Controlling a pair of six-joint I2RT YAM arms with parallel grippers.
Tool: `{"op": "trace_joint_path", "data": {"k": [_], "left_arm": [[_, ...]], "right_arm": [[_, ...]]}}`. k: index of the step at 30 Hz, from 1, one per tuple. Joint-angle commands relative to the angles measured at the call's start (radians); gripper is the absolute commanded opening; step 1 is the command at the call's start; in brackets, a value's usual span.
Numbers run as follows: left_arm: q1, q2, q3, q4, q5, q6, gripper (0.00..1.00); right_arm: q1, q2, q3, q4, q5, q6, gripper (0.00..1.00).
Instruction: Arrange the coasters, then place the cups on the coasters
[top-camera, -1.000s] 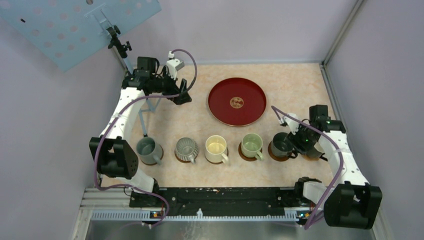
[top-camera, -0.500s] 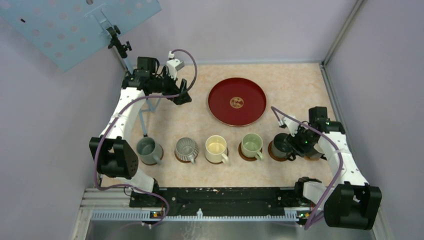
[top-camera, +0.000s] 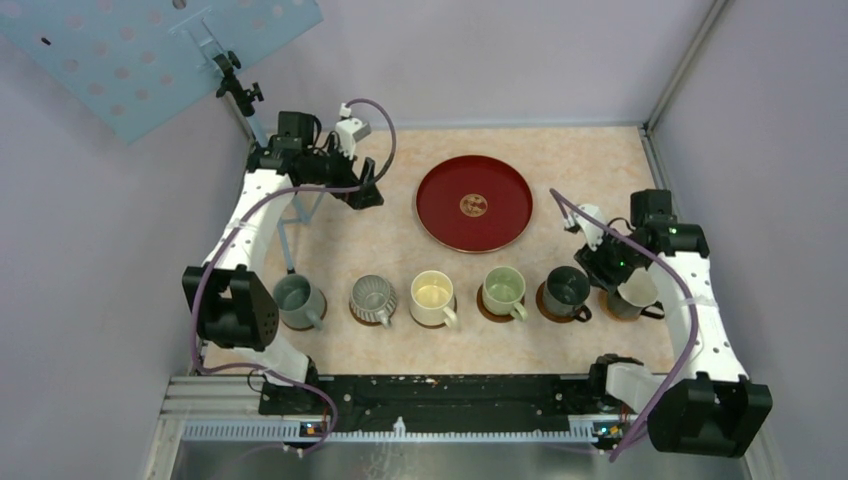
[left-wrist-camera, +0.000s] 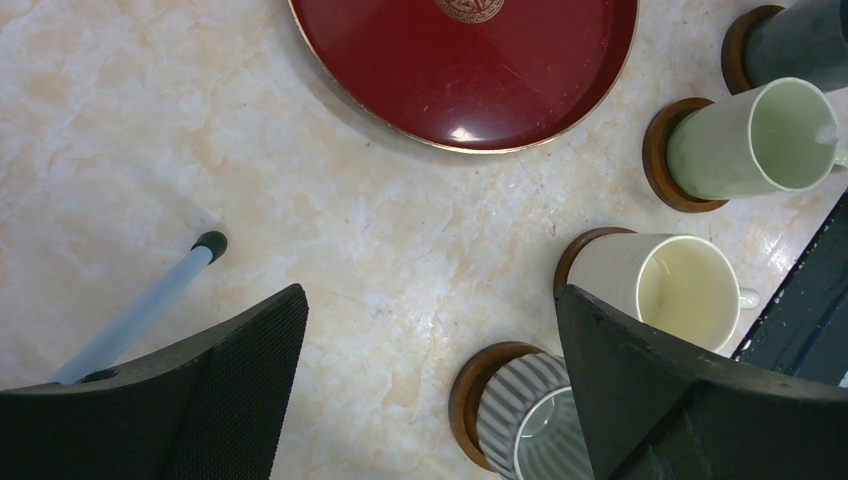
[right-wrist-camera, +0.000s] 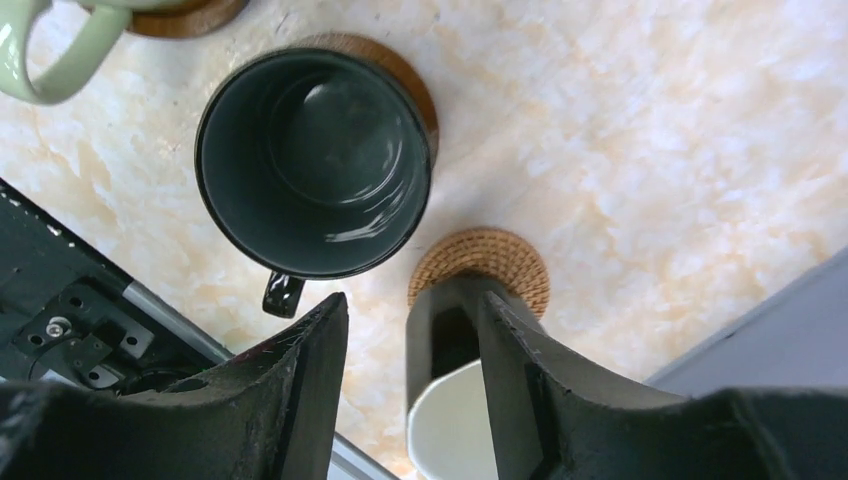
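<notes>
Six cups stand in a row near the front: grey (top-camera: 298, 298), ribbed grey (top-camera: 373, 296), cream (top-camera: 432, 294), pale green (top-camera: 503, 289), charcoal (top-camera: 566, 290), and a last cup (top-camera: 637, 292), grey outside with an off-white mouth. Brown coasters (top-camera: 545, 303) show under them. My right gripper (top-camera: 607, 272) hangs over the last cup (right-wrist-camera: 450, 430), which rests on a woven-looking coaster (right-wrist-camera: 485, 262). Its jaws stand apart; the charcoal cup's handle (right-wrist-camera: 440, 330) is seen near one finger, and bare table shows beside the other. My left gripper (left-wrist-camera: 430, 292) hangs open and empty at the back left.
A large dark-red round tray (top-camera: 425, 215) sits at the back centre. A thin blue-grey stand leg (left-wrist-camera: 150, 300) touches the table by my left fingers. The enclosure wall runs close on the right of the last cup. The black base rail (top-camera: 430, 390) runs along the front.
My right gripper has moved up and slightly back, uncovering the last cup at the row's right end. The left arm has barely moved.
</notes>
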Motion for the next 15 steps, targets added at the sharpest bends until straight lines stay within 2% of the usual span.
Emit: {"op": "trace_joint_path", "data": {"k": [1, 5, 11, 15], "left_arm": [[0.004, 0.029, 0.077, -0.052, -0.001, 0.028, 0.99], [0.004, 0.072, 0.160, -0.106, -0.037, 0.028, 0.99], [0.001, 0.313, 0.531, -0.404, -0.101, 0.032, 0.99], [-0.011, 0.347, 0.575, -0.394, -0.168, 0.015, 0.99]], "right_arm": [[-0.003, 0.030, 0.139, -0.022, -0.068, 0.013, 0.52], [-0.003, 0.110, 0.259, 0.021, -0.134, 0.124, 0.56], [-0.003, 0.252, 0.447, 0.184, -0.205, 0.337, 0.67], [-0.001, 0.338, 0.529, 0.256, -0.237, 0.470, 0.74]]}}
